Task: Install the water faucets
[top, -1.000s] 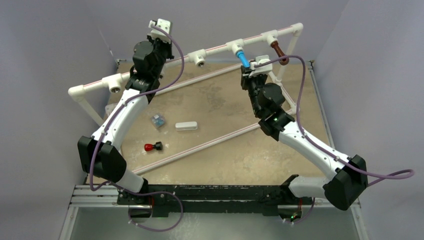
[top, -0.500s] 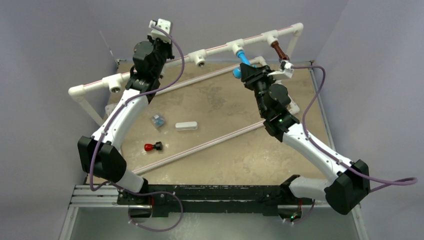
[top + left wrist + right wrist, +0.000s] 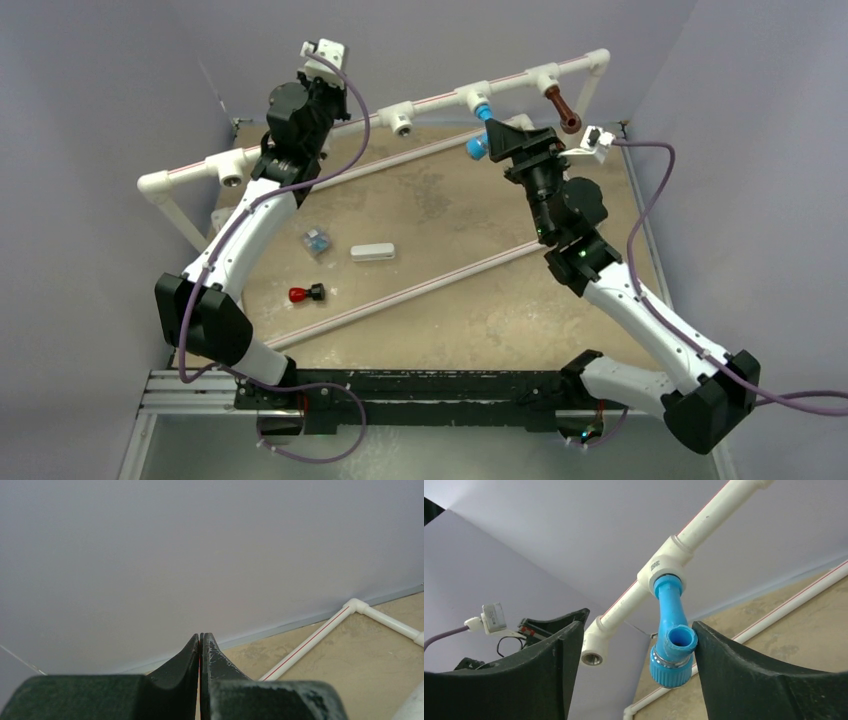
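Two faucets sit on the pipe rail point(image 3: 435, 99), upper centre: blue faucet point(image 3: 672, 645) and brown faucet point(image 3: 560, 105). Right gripper point(image 3: 638, 625), wide open, straddles the blue faucet, perhaps touching; next, close and twist. Left gripper point(image 3: 200, 640) is closed, empty.

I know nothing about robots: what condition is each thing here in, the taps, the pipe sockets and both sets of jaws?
blue faucet: seated in a pipe tee, between open jaws.
brown faucet: seated in the end tee, nothing holding it.
right gripper: jaws open, either side of the blue faucet.
left gripper: jaws shut, empty.
two other tees: sockets empty.
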### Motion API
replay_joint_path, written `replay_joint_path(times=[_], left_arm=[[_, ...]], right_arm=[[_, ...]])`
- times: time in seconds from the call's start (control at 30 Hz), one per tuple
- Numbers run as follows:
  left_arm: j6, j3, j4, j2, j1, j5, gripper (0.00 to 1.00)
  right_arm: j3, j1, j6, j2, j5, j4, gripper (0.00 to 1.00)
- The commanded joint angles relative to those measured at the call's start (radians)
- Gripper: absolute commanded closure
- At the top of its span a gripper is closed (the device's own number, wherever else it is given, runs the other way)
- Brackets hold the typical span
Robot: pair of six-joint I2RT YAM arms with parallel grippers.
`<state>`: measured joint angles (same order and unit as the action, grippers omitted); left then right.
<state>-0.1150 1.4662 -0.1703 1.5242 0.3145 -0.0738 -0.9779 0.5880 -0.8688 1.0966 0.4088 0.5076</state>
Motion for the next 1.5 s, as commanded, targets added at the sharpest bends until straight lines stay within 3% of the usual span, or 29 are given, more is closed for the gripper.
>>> replay_joint_path(times=[0.0, 0.2, 0.47, 0.63, 0.77, 0.93, 1.1, 1.23, 1.47], left_arm=[[0.0, -0.038, 0.124, 0.01, 0.02, 0.046, 1.0], [-0.002, -0.039, 0.124, 0.011, 0.02, 0.043, 1.0], [-0.003, -0.037, 0.126, 0.019, 0.02, 0.042, 1.0], [-0.003, -0.035, 0.127, 0.024, 0.019, 0.042, 1.0], [-0.005, -0.033, 0.128, 0.022, 0.019, 0.04, 1.0], [-0.006, -0.035, 0.127, 0.021, 0.018, 0.037, 1.0], [-0.008, -0.035, 0.126, 0.021, 0.019, 0.035, 1.0], [-0.009, -0.035, 0.126, 0.021, 0.019, 0.035, 1.0], [-0.009, -0.035, 0.126, 0.021, 0.018, 0.035, 1.0]], right_arm=[[-0.026, -0.001, 0.104, -0.082, 0.034, -0.02, 0.19], [-0.022, -0.002, 0.357, -0.16, 0.086, -0.138, 0.15], [-0.125, -0.002, 0.843, -0.16, -0.009, -0.333, 0.15], [-0.135, -0.002, 1.274, -0.172, -0.159, -0.404, 0.18], [-0.144, 0.003, 1.466, -0.149, -0.196, -0.498, 0.2], [-0.103, 0.08, 1.725, -0.135, -0.116, -0.528, 0.22], [0.035, 0.163, 2.103, -0.138, 0.104, -0.303, 0.21], [0.116, 0.171, 2.351, -0.125, 0.162, -0.073, 0.19], [0.131, 0.184, 2.59, -0.041, 0.199, 0.153, 0.17]])
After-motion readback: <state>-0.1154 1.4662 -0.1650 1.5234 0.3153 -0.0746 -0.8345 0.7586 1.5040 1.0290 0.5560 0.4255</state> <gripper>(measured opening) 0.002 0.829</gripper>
